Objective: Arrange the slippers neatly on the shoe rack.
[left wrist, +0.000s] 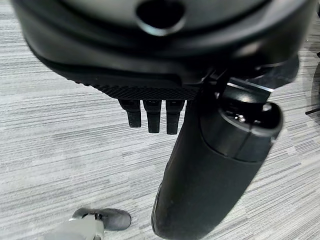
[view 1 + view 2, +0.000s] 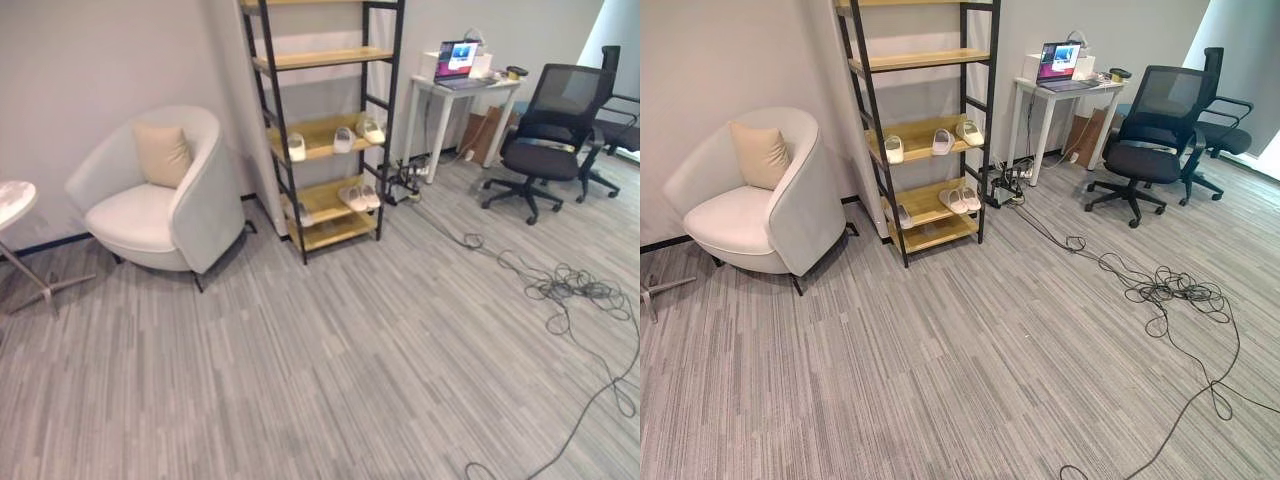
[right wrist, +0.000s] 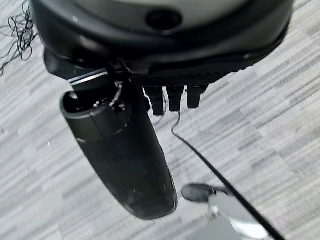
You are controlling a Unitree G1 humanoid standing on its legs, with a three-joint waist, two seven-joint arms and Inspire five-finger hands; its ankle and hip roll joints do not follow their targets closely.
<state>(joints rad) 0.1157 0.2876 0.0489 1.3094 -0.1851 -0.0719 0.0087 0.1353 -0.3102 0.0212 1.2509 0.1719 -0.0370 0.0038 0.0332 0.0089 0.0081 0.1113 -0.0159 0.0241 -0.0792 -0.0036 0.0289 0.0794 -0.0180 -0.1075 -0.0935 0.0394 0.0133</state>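
The shoe rack (image 2: 325,130), a black frame with wooden shelves, stands against the far wall. Three white slippers lie spaced apart on its middle shelf (image 2: 296,147) (image 2: 343,140) (image 2: 371,130). One shelf lower, a pair of white slippers (image 2: 358,195) sits side by side near the right post, and another slipper (image 2: 902,216) lies by the left post. My left hand (image 1: 150,55) hangs over bare carpet with fingers (image 1: 152,117) relaxed and nothing in it. My right hand (image 3: 165,45) hangs the same way, fingers (image 3: 172,97) loose and holding nothing.
A white armchair (image 2: 160,190) with a beige cushion stands left of the rack. A small round table (image 2: 12,200) is at the far left. To the right are a white desk (image 2: 460,95) with a laptop and a black office chair (image 2: 545,135). Grey carpet stretches between me and the rack.
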